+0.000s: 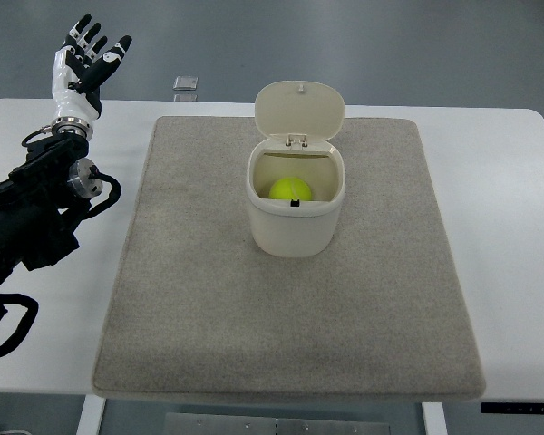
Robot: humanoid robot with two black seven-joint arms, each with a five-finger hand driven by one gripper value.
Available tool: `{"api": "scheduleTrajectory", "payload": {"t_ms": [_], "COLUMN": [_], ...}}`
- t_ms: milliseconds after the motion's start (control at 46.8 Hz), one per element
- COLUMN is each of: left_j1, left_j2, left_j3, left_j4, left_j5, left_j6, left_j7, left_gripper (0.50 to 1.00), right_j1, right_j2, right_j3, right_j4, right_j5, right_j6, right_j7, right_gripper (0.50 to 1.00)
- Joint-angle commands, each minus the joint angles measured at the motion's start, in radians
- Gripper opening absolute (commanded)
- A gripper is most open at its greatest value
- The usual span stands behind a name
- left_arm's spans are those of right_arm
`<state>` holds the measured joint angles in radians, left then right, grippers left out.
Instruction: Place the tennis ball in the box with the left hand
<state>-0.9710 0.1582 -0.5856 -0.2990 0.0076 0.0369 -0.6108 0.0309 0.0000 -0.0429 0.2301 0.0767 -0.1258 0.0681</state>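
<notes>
A yellow-green tennis ball (290,188) lies inside the cream box (295,231), which stands on the mat with its hinged lid (300,110) flipped up at the back. My left hand (87,60) is raised at the far left, past the table's back edge, well away from the box. Its fingers are spread and hold nothing. The black left arm (36,208) comes in from the left edge over the white table.
A grey felt mat (290,317) covers the middle of the white table (508,181). A small flat grey object (187,83) lies on the floor beyond the table's back edge. The right arm does not show.
</notes>
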Motion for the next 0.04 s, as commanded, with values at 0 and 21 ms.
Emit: {"api": "scheduleTrajectory", "payload": {"t_ms": [0, 21], "left_j1": [-0.003, -0.005], "left_j2": [0.0, 0.0], "left_j3": [0.0, 0.0], "left_j4": [-0.002, -0.002], "left_j5": [0.0, 0.0], "left_j6": [0.001, 0.001], "left_j7": [0.0, 0.0], "left_gripper": [0.885, 0.885], "right_j1": [0.0, 0.0], "right_j2": [0.0, 0.0], "right_j3": [0.0, 0.003], "right_j4": [0.0, 0.0], "right_j5": [0.0, 0.0], "right_j6": [0.0, 0.0], "right_j7": [-0.001, 0.001], "right_gripper": [0.901, 0.901]}}
